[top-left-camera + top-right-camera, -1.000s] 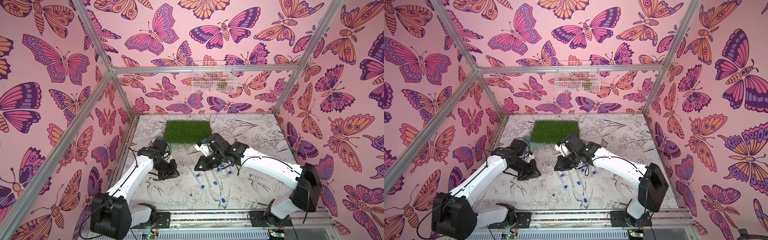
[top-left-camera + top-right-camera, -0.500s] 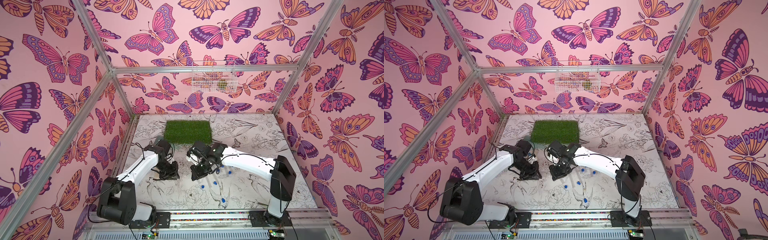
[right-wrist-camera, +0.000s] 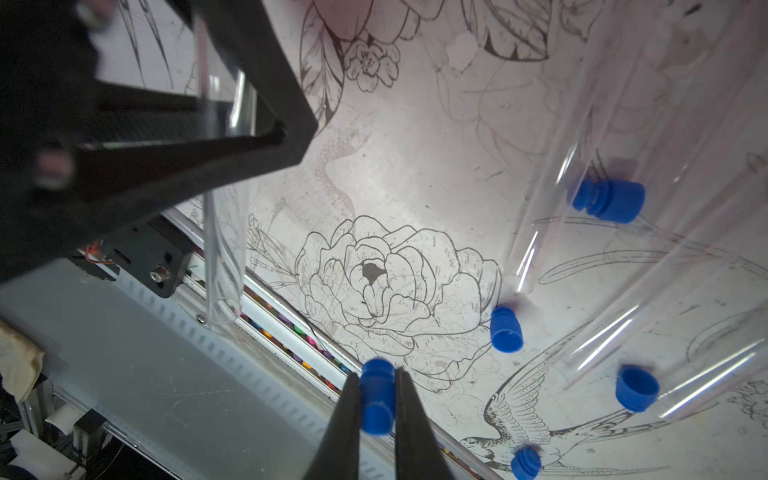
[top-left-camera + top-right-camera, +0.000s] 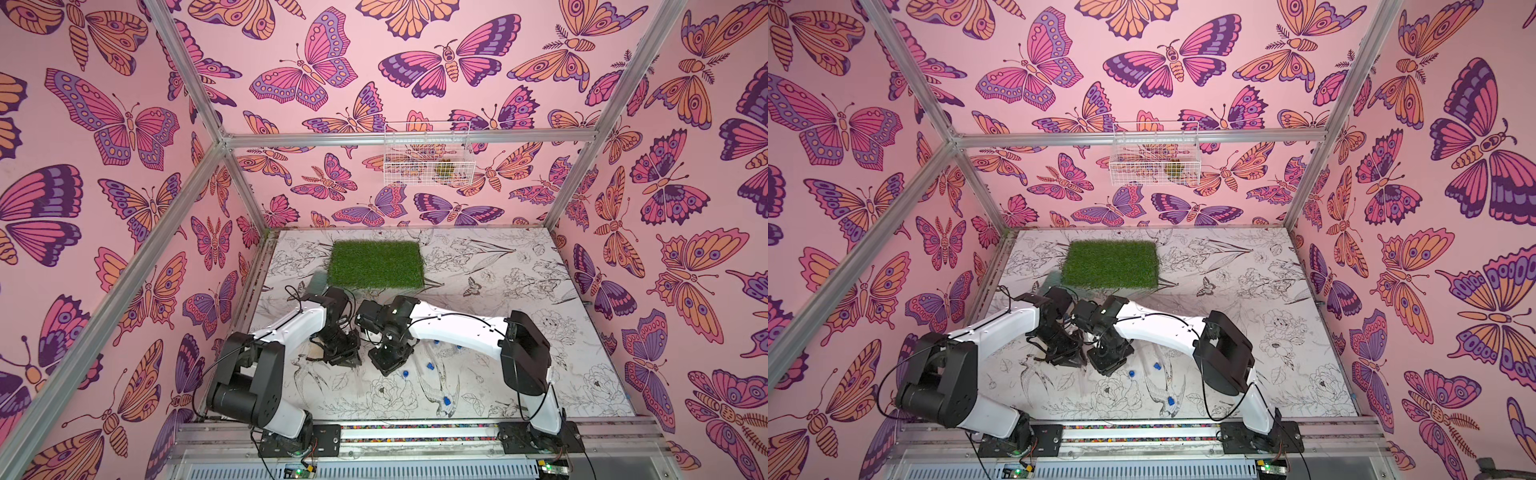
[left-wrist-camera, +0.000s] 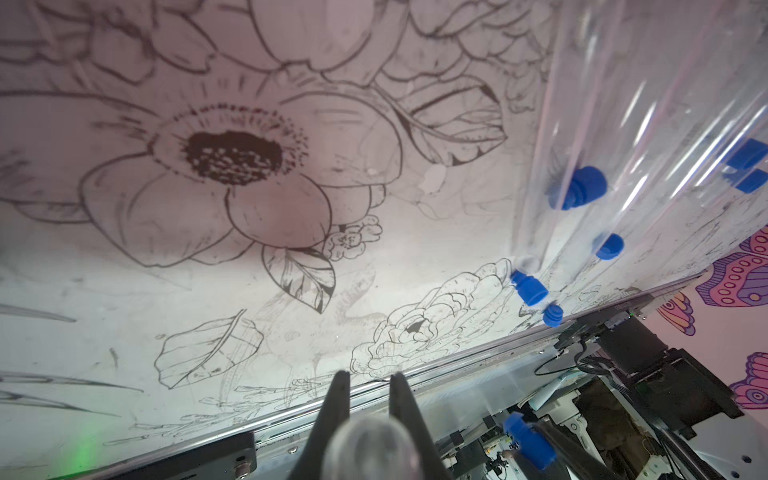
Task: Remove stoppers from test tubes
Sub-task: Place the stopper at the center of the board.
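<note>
My left gripper (image 5: 369, 376) is shut on a clear test tube (image 5: 368, 446); the right wrist view shows that tube (image 3: 224, 232) hanging out of the left gripper with an open, unplugged end. My right gripper (image 3: 377, 374) is shut on a blue stopper (image 3: 377, 409), held apart from that tube. In both top views the left gripper (image 4: 345, 357) (image 4: 1065, 357) and the right gripper (image 4: 388, 363) (image 4: 1106, 363) hang side by side over the table's front-left part. Other test tubes (image 3: 582, 174) (image 5: 590, 116) lie on the table, with loose stoppers (image 3: 506, 330) (image 4: 405, 374) (image 4: 1157, 366) among them.
A green grass mat (image 4: 376, 264) lies at the back of the table. A white wire basket (image 4: 428, 153) hangs on the back wall. The metal front rail (image 3: 291, 328) runs just below the grippers. Butterfly-patterned walls close in the left and right sides.
The right gripper has moved toward the front and left, ending close beside the left gripper. The left gripper has shifted only slightly. Both stay shut.
</note>
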Controlling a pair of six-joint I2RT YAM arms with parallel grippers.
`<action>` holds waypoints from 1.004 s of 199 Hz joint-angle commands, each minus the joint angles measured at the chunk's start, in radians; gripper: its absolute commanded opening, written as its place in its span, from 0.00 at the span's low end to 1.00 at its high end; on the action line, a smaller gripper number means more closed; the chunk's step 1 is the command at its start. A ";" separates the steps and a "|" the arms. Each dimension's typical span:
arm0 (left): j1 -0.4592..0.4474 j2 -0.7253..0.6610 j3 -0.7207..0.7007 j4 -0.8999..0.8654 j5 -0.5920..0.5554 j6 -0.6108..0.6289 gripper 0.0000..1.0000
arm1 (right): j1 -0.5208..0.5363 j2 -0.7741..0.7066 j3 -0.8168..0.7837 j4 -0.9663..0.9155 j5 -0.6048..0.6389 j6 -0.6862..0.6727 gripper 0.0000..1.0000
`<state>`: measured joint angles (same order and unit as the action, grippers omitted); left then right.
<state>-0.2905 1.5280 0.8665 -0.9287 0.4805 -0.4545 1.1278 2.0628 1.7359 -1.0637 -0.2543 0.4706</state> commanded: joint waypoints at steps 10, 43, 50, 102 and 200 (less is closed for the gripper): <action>-0.004 0.028 -0.036 0.040 -0.005 -0.017 0.06 | 0.009 0.028 0.003 -0.024 0.034 0.021 0.16; -0.004 0.054 -0.073 0.098 0.029 -0.059 0.07 | 0.010 0.036 -0.016 -0.001 0.048 0.051 0.16; -0.004 0.059 -0.081 0.113 0.041 -0.071 0.07 | 0.009 0.039 -0.018 0.001 0.049 0.056 0.16; -0.006 0.078 -0.098 0.160 0.066 -0.102 0.12 | 0.009 0.054 -0.030 0.023 0.056 0.074 0.16; -0.006 0.091 -0.098 0.168 0.095 -0.099 0.30 | -0.003 0.094 -0.049 0.068 0.037 0.075 0.16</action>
<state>-0.2905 1.6135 0.7792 -0.7551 0.5648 -0.5556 1.1290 2.1345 1.6974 -1.0012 -0.2211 0.5358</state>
